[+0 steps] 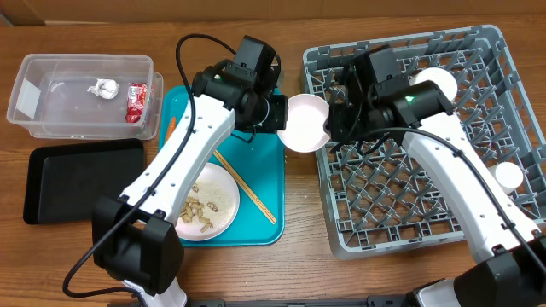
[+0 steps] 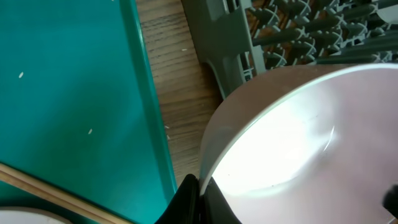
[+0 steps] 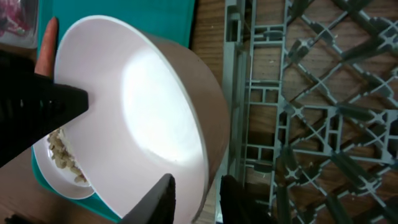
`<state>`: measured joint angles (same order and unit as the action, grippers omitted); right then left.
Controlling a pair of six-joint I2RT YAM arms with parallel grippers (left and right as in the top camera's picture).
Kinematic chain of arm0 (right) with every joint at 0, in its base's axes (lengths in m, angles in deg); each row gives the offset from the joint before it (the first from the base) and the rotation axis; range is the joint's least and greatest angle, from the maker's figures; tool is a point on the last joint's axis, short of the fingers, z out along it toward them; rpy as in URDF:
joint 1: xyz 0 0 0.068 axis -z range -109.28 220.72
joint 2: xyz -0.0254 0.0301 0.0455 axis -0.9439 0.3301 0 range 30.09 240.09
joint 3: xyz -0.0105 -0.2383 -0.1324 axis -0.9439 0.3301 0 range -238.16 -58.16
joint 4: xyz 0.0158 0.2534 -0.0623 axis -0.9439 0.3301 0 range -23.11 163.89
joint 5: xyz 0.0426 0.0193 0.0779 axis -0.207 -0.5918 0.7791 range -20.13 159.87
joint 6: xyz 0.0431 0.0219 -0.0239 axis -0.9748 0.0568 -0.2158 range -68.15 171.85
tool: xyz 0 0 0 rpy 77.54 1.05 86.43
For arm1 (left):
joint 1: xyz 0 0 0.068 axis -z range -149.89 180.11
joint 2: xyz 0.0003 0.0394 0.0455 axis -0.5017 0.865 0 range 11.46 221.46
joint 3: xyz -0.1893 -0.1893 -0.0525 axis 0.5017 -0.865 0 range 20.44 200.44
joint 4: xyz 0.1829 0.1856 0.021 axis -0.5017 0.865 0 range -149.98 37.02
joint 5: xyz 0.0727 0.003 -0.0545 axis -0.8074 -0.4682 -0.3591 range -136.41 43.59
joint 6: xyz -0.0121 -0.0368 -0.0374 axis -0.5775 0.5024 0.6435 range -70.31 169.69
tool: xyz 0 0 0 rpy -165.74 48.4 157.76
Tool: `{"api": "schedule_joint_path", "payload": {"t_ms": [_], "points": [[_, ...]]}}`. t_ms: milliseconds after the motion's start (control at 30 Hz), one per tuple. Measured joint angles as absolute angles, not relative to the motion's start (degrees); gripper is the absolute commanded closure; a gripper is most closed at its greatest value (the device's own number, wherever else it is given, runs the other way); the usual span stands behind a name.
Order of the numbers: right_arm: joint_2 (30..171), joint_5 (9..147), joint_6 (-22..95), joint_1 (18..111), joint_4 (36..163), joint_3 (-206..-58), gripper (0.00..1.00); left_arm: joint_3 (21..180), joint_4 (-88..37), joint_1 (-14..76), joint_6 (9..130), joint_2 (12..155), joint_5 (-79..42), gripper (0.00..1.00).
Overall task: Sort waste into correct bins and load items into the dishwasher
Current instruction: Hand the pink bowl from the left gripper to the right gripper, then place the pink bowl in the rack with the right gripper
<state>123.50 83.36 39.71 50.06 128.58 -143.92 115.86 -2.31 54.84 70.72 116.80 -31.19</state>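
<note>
A white bowl [image 1: 307, 124] [image 2: 298, 143] [image 3: 143, 106] hangs tilted between the teal tray and the grey dishwasher rack [image 1: 486, 51] [image 3: 298, 124]. My left gripper [image 1: 280, 112] [image 2: 200, 186] is shut on the bowl's left rim. From the rack side, my right gripper [image 1: 331, 122] [image 3: 198, 193] straddles the opposite rim, one finger [image 3: 158, 199] inside and one outside; a gap shows at the outer finger. A plate [image 1: 205, 202] with peanuts and rice, chopsticks [image 1: 246, 188] and a carrot [image 1: 171, 128] lie on the teal tray [image 1: 264, 188].
The clear tub [image 1: 81, 94] at the far left holds a tissue [image 1: 106, 87] and a red wrapper [image 1: 136, 102]. Below it lies the black tray [image 1: 81, 179]. In the rack sit another white bowl [image 1: 435, 83] and a small cup [image 1: 509, 176].
</note>
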Motion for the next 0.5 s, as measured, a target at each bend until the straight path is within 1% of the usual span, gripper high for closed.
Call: {"api": "schedule_joint_path", "payload": {"t_ms": [33, 67, 100, 167, 200, 267, 333, 433, 467, 500], "points": [[123.5, 83.1, 39.7, 50.1, 128.4, -143.9, 0.85, 116.2, -2.1, 54.8, 70.7, 116.8, -30.9, 0.96], [123.5, 82.6, 39.6, 50.1, 128.0, -143.9, 0.94, 116.4, -1.7, 54.8, 70.7, 116.7, -30.5, 0.96], [123.5, 82.3, 39.3, 50.1, 127.9, -143.9, 0.96, 116.4, -1.5, 54.8, 70.7, 116.5, -30.5, 0.93], [123.5, 80.5, 38.4, 50.1, 127.7, -143.9, 0.96, 116.4, -1.0, 54.8, 70.8, 115.9, -30.2, 0.86], [123.6, 80.0, 38.2, 50.1, 127.6, -143.9, 0.96, 116.4, -1.0, 54.8, 70.8, 115.2, -29.6, 0.85], [123.8, 79.5, 38.1, 50.1, 127.5, -143.9, 0.96, 116.5, -1.0, 55.0, 70.8, 113.8, -29.0, 0.73], [123.8, 76.9, 38.1, 50.0, 127.7, -143.9, 0.96, 116.8, -1.0, 55.0, 70.5, 113.4, -29.0, 0.70], [123.8, 71.2, 38.1, 50.0, 127.8, -143.9, 0.96, 116.8, 0.3, 54.5, 69.0, 113.4, -29.1, 0.70], [123.8, 67.4, 38.1, 50.1, 127.8, -143.9, 0.96, 116.8, 1.9, 53.9, 68.6, 113.4, -30.1, 0.70], [123.8, 59.3, 38.2, 51.0, 127.7, -143.9, 0.96, 116.8, 3.5, 51.9, 68.1, 113.1, -32.0, 0.69]]}}
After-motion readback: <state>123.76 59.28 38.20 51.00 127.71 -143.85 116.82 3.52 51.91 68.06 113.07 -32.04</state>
